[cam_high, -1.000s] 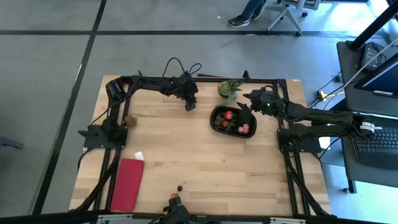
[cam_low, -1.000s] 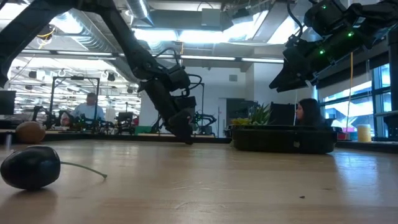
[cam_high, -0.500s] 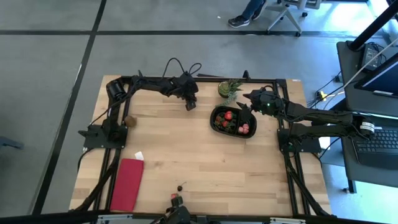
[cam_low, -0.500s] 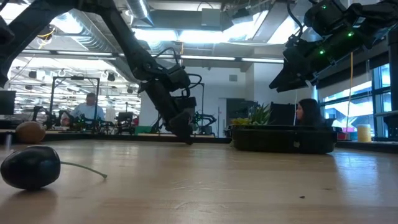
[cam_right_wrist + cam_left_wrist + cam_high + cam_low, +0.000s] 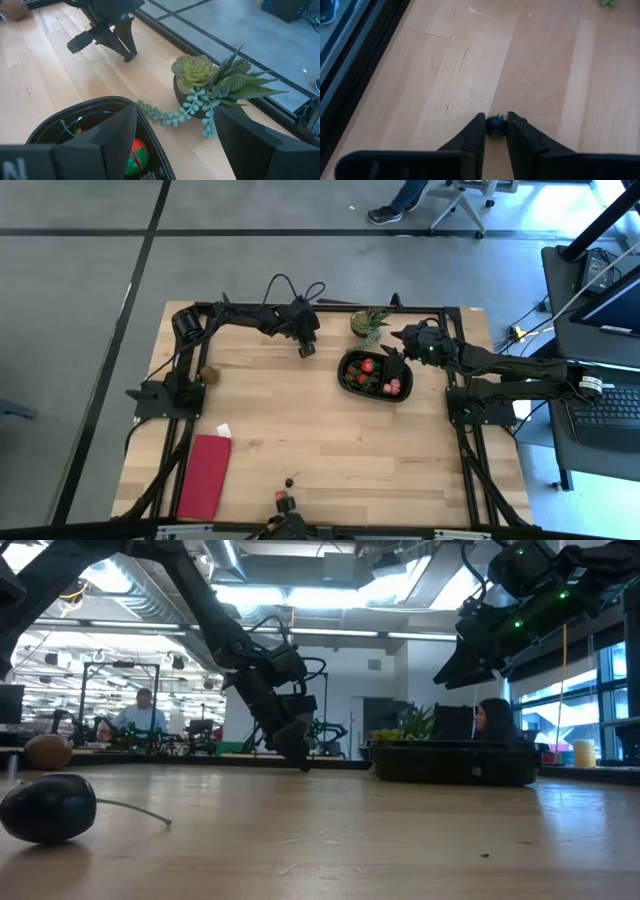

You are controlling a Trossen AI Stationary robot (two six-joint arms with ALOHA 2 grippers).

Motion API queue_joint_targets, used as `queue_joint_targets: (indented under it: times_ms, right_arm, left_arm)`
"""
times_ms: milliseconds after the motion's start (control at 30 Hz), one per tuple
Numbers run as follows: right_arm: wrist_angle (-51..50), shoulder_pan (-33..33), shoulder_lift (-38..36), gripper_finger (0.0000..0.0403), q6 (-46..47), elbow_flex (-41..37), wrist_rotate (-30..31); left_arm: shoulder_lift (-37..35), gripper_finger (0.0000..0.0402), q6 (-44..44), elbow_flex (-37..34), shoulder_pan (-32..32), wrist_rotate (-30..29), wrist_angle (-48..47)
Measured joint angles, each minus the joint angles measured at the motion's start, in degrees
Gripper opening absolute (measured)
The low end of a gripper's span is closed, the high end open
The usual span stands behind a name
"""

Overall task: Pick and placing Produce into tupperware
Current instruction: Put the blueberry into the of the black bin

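A small dark berry (image 5: 495, 127) lies on the wood near the table's far edge, and my left gripper (image 5: 495, 120) is shut on it; the high view shows this gripper (image 5: 306, 350) left of the tupperware. The black oval tupperware (image 5: 345, 370) holds red and pink produce pieces (image 5: 367, 366). My right gripper (image 5: 175, 130) hangs open above the tupperware's far right rim (image 5: 75, 112). Another dark berry with a thin stem (image 5: 48, 808) lies near the front edge. My left gripper pinches the dark berry's two sides (image 5: 489, 128) between its fingertips (image 5: 479, 125). The fingers slant down at it from the table's left side. The berry rests on the table.
A green potted plant (image 5: 370, 323) stands at the far edge, just behind the tupperware. A brown round piece (image 5: 209, 375) lies at the left edge, a flat red cloth (image 5: 205, 477) at the near left, and a small white scrap (image 5: 222, 430) beside it. Bare wood fills the middle.
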Motion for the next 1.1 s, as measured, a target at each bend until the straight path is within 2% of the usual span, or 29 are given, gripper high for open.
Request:
queue_joint_targets:
  times_ms: [300,533,1100]
  right_arm:
    - [0.02,0.01,0.0,0.0268,0.0,-0.02,-0.02]
    - [0.04,-0.01,0.0,0.0268,0.0,-0.01,-0.02]
    - [0.07,-0.01,0.0,0.0268,0.22,0.0,-0.02]
  left_arm:
    - [0.28,0.006,-0.03,0.07,-0.18,-0.55,0.15]
    - [0.31,0.0039,1.93,0.09,-0.71,-1.73,0.28]
    - [0.35,0.0038,0.67,0.09,-0.68,-1.24,0.31]
